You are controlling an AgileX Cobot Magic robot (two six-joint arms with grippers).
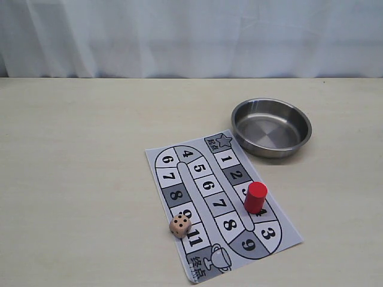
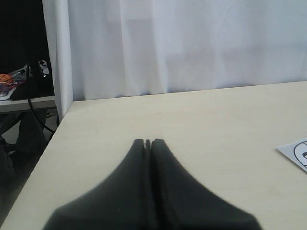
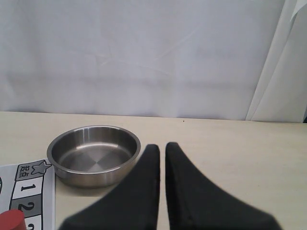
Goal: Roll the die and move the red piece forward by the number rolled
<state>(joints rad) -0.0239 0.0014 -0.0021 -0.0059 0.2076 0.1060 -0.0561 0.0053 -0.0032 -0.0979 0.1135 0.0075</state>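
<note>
The red piece stands upright on the paper game board, on the right-hand track just past square 2. Its top also shows at the edge of the right wrist view. The tan die rests at the board's left edge beside squares 10 and 11, with several dark pips on top. Neither gripper appears in the exterior view. My left gripper is shut over bare table, far from both. My right gripper is shut on nothing, with a thin slit between its fingers, beside the bowl.
A round steel bowl sits empty behind the board's start corner, also seen in the right wrist view. A white curtain hangs along the table's far edge. The table's left edge drops off near my left gripper.
</note>
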